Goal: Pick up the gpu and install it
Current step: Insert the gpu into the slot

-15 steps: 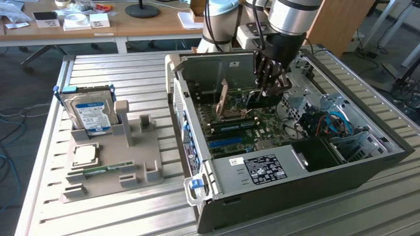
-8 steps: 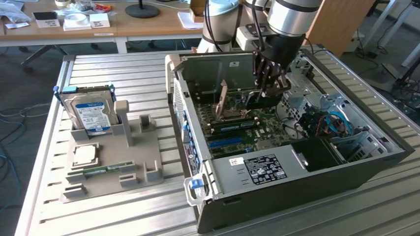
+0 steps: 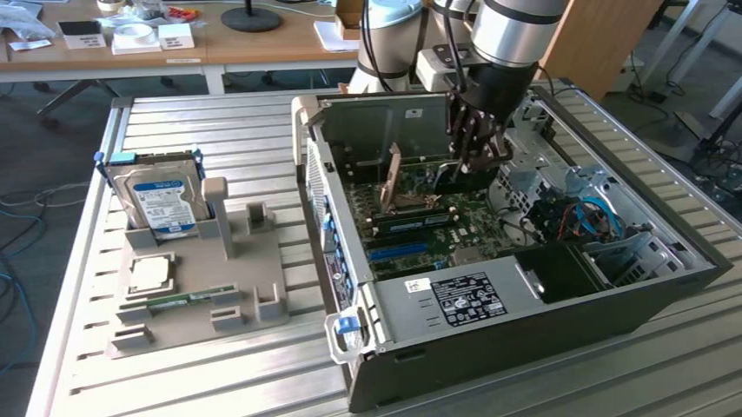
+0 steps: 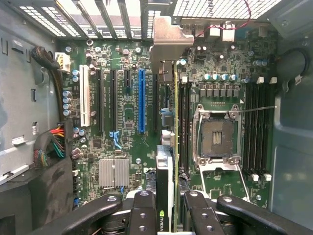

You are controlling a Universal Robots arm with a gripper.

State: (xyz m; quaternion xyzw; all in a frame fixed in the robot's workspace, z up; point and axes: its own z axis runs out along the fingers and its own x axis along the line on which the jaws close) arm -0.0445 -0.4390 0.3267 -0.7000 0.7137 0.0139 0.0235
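I judge the install step to be in hand: the claw (image 3: 473, 165) is closed narrowly on the gpu (image 4: 165, 169), fingers pinching both faces and the card held edge-on inside the open case (image 3: 487, 347) over the motherboard (image 4: 122, 142).

The card's silver bracket (image 4: 166, 39) points toward the vented rear wall. The card lies just beside the long blue slot (image 4: 142, 98), on the CPU-socket side. I can't tell whether its edge touches the board.

Seating it, I reckon, calls for that edge square over a slot and a straight push, with no tilt.

The arm (image 3: 516, 30) enters at about one o'clock in the exterior view, wrist aimed straight down. A hard drive (image 3: 162, 200) stands on the bench (image 3: 208, 122) at nine o'clock.
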